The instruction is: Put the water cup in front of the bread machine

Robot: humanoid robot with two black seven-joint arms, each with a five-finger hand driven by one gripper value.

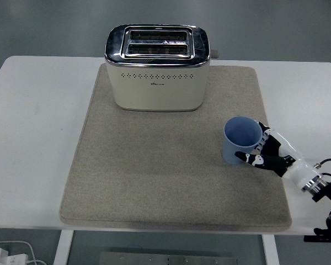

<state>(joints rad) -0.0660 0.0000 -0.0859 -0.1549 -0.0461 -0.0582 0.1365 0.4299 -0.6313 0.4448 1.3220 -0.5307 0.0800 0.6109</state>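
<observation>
A light blue water cup stands upright on the beige mat, right of centre. My right hand comes in from the lower right and its fingers wrap around the cup's right side. The cream and chrome bread machine stands at the back of the mat, its front face toward me. The cup is to the right of and nearer than the machine. The left arm is out of view.
The mat covers most of the white table. White cables lie on the floor at the lower left below the table edge.
</observation>
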